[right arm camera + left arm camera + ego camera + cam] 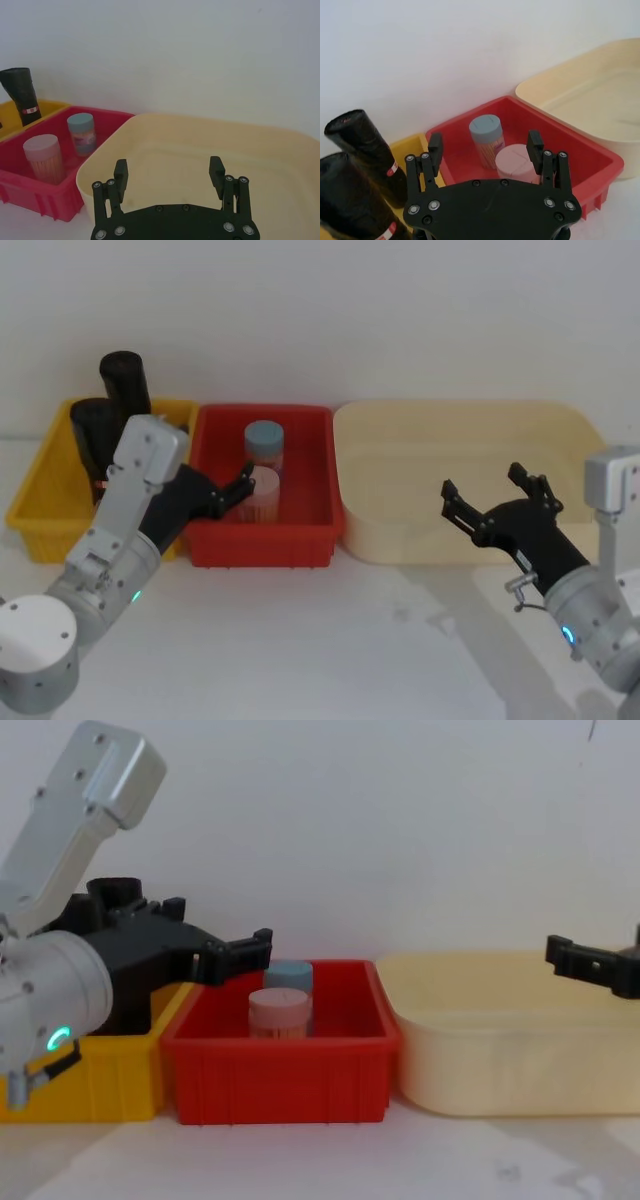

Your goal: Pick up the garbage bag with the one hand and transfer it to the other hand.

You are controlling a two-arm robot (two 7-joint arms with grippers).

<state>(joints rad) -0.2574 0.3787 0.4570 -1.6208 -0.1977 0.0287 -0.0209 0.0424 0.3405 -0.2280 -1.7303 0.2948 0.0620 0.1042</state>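
Black left gripper [232, 490], spread wide at pink-lidded jar [266, 495] — may snag it, not garbage bag [92, 435]; right gripper [485, 485] spread, over cream tub [450, 412].

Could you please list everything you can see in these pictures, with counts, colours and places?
garbage bag rolls: two, black with red-and-white label bands, standing in the yellow bin
yellow bin: one, yellow, at the left of the table
red bin: one, red, in the middle, between the other two
blue-lidded jar: one, in the red bin, towards the back
pink-lidded jar: one, in the red bin, in front of the blue-lidded one
cream tub: one, cream, at the right
table: one, white, under all of it
left gripper: one, black, open, above the red bin's left side
right gripper: one, black, open, over the cream tub's front
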